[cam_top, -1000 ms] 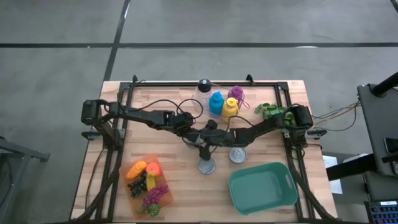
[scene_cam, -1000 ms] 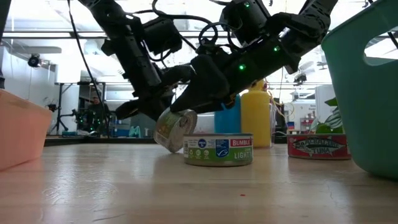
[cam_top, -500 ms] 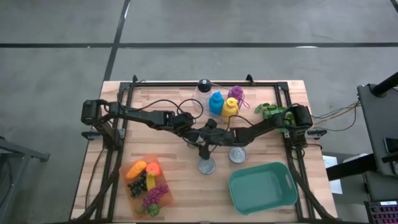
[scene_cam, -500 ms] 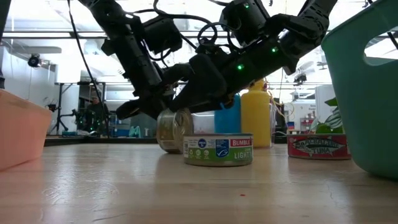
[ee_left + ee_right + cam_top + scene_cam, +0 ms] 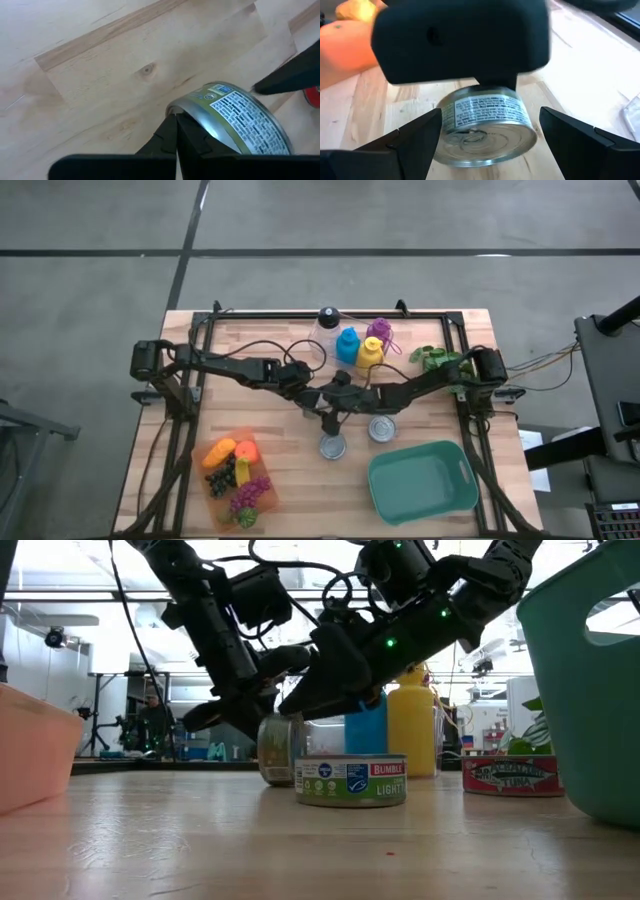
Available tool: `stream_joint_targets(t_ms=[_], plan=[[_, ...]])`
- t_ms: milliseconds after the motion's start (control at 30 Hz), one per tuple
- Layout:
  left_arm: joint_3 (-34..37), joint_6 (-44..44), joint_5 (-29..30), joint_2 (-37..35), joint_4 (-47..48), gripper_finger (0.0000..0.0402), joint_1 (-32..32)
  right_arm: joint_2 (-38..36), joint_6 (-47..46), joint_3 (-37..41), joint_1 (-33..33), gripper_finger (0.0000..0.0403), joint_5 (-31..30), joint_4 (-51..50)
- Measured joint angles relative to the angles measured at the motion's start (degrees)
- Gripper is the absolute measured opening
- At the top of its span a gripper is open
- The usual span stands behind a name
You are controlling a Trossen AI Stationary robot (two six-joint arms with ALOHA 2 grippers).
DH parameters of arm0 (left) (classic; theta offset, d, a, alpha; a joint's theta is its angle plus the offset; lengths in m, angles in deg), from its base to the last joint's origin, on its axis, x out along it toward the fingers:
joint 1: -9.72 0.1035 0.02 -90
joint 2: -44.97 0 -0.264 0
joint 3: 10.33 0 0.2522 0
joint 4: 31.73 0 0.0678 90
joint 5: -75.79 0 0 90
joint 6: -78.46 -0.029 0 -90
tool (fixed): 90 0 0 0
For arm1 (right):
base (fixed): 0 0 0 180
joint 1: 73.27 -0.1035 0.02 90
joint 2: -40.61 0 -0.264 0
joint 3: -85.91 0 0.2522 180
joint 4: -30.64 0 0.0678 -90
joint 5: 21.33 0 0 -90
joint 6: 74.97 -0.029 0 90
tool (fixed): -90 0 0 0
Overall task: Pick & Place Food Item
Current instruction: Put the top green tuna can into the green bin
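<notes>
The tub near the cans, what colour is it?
The tub is teal green, clearest in the high view.

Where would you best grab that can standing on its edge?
By the curved wall, across its full width, coming at a flat end. The can stands on edge with that end facing the right gripper, whose open fingers sit either side. The left gripper seems to pinch the rim.

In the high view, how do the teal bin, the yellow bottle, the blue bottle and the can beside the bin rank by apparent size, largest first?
1. Teal bin, clearly largest.
2. Blue bottle and yellow bottle: they look about alike, so I do not rank them.
3. Can beside the bin, slightly smaller, though close to the bottles.
</notes>
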Motion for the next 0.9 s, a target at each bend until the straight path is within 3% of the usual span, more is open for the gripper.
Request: stream_joint_targets(t_ms=[500,767,900], plan=[[0.0,0.0,-1.9,0.0,1.1,0.0001,0.0,-4.7,-2.3,0.0,0.0,0.0329,0.0,-9.5],[0.0,0.2,-4.5,0.0,1.1,0.0001,0.0,-5.0,-14.9,0.0,-0.2,0.0329,0.7,-12.0],[0.0,0.2,-4.6,0.0,1.1,0.0001,0.0,-5.0,-25.5,0.0,-0.6,0.0329,2.0,-12.0]])
